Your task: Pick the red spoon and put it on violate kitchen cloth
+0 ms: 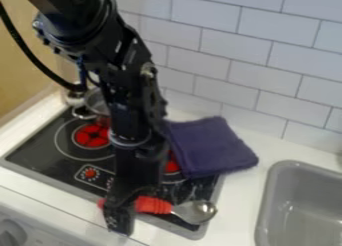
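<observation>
White wall tiles (pixel 230 55) run across the back, and we've got a pale surface (pixel 237 210) down below with a toy stove (pixel 40 157) set in it. Our black arm (pixel 130 105) drops in from the upper left, and its gripper (pixel 125 212) is down by the stove's front edge. Going by the camera's view, we see the red-handled spoon (pixel 153 205) right at the jaws: a bit of handle pokes out on their left, the rest on their right, with the shiny metal bowl end over by the stove's front right corner. Honestly, we can't tell whether the jaws are spread or pinching the handle, since they cover that stretch of it. We also can't tell if the spoon is touching the stove. It's off the purple cloth (pixel 210 145), anyway, which sits behind and to the right of the jaws, partly over the stove, partly on the surface. Behind and left of the jaws we've got a red burner (pixel 90 135) and a metal pot (pixel 97 102). Well off to their right is a gray sink (pixel 270 182).
</observation>
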`<action>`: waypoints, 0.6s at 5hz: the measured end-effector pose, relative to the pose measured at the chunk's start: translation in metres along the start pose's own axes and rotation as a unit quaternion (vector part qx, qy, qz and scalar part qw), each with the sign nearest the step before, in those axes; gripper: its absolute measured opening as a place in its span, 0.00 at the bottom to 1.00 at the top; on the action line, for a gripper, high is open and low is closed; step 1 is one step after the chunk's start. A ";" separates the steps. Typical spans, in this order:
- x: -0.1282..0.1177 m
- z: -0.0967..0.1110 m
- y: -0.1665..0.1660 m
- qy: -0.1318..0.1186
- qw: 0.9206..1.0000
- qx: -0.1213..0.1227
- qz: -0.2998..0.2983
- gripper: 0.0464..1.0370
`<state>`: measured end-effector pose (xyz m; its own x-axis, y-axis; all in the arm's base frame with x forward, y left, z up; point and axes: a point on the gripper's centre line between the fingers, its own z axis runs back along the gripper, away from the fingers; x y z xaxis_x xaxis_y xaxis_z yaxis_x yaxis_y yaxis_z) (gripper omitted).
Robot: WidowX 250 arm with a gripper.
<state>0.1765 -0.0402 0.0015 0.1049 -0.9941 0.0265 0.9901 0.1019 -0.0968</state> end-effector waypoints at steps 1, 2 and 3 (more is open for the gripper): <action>0.005 -0.002 0.010 -0.004 1.000 0.001 0.001 0.91; 0.008 -0.003 0.017 -0.006 1.000 0.007 -0.003 0.61; 0.008 -0.003 0.019 -0.007 1.000 0.012 -0.003 0.39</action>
<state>0.1955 -0.0466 -0.0028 0.0999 -0.9942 0.0406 0.9927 0.0968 -0.0719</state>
